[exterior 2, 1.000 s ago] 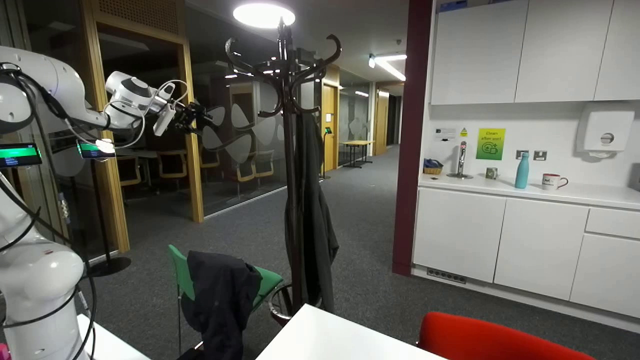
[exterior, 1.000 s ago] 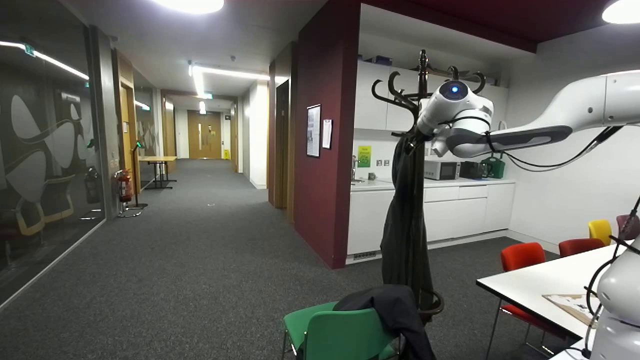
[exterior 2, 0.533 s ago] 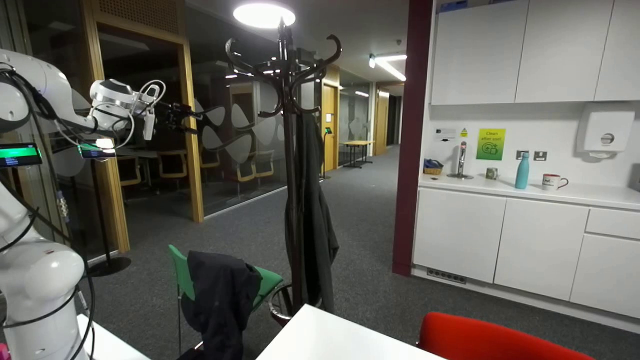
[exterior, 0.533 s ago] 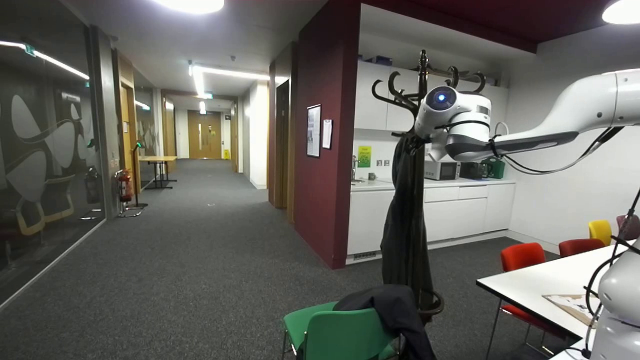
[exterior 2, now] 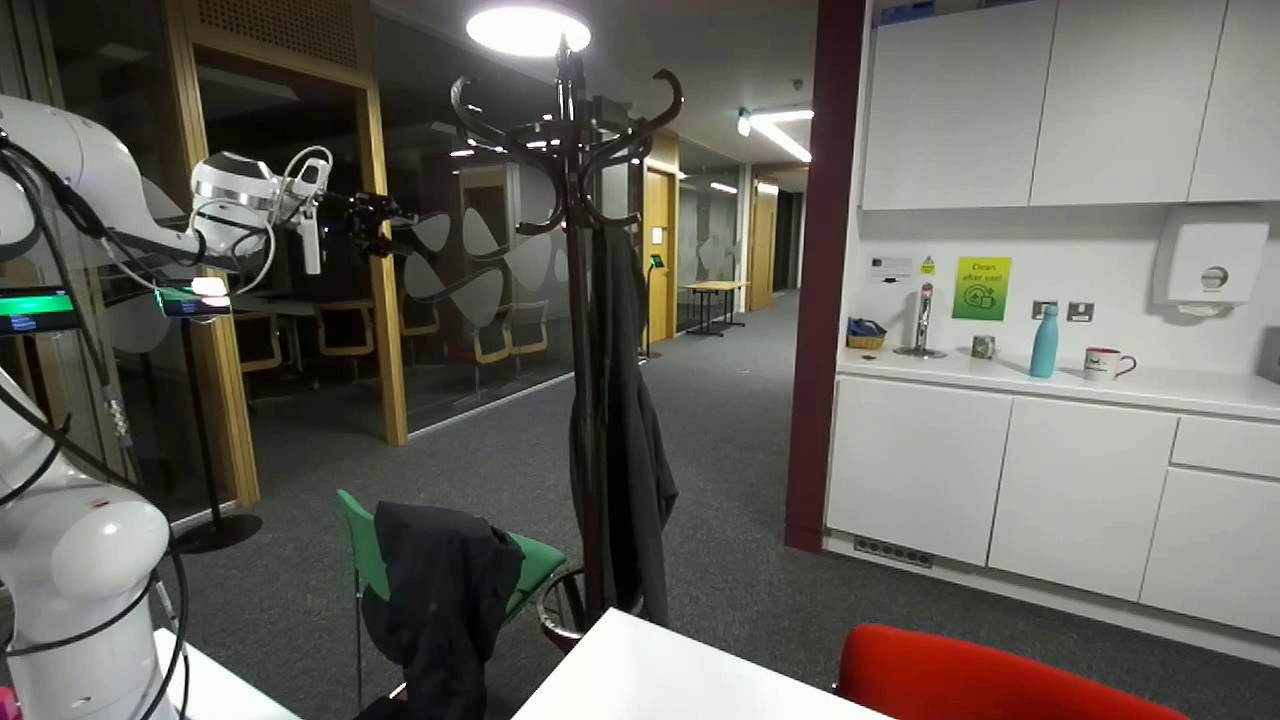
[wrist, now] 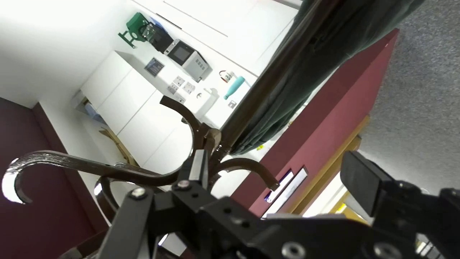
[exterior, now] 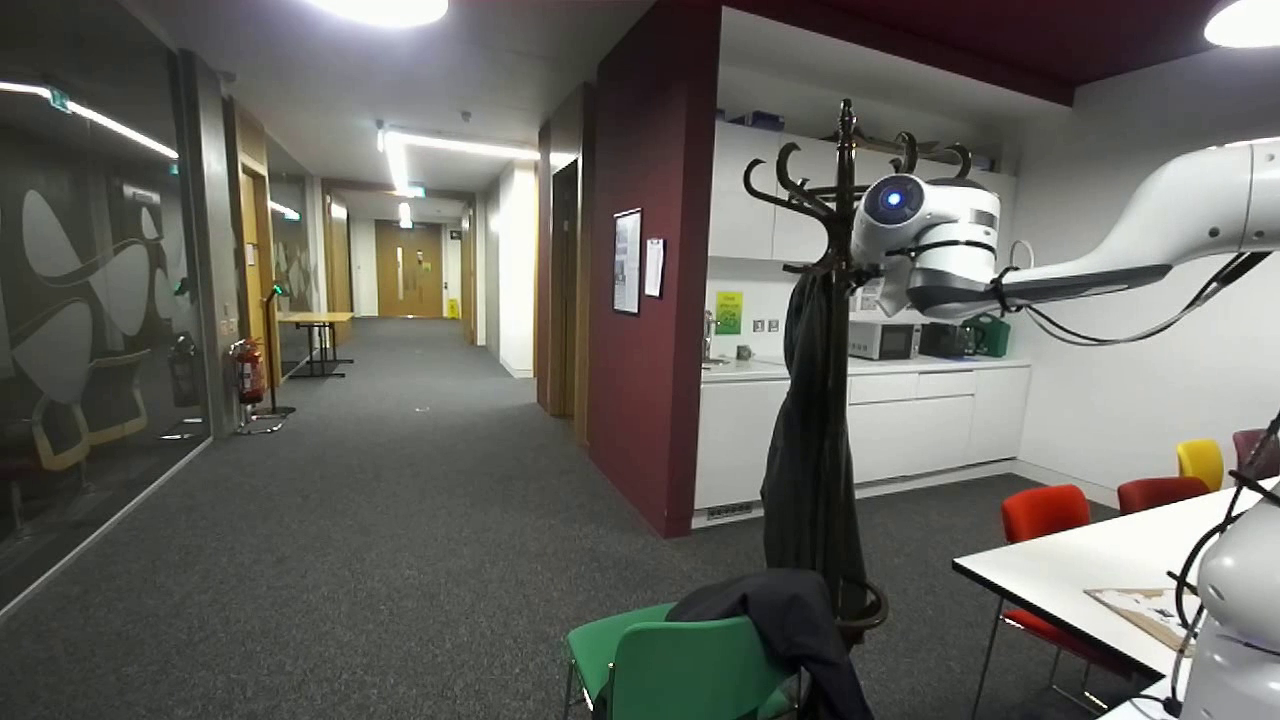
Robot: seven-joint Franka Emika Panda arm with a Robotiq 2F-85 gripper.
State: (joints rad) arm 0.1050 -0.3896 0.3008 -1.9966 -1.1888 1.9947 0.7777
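My pincer (wrist: 278, 171) hangs spread and empty near the coat stand (exterior 2: 583, 330); I should move it slowly, both fingers (wrist: 359, 180) clear of the curved hooks (wrist: 93, 168).

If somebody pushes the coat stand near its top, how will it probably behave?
The coat stand may tip, being tall and slender. The coat hangs in loose folds and would likely sway. The curved hooks look glossy, so a grip there could slip.

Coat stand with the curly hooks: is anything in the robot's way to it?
Nothing visible stands between the open end effector and the coat stand; an exterior view shows just a gap between them.
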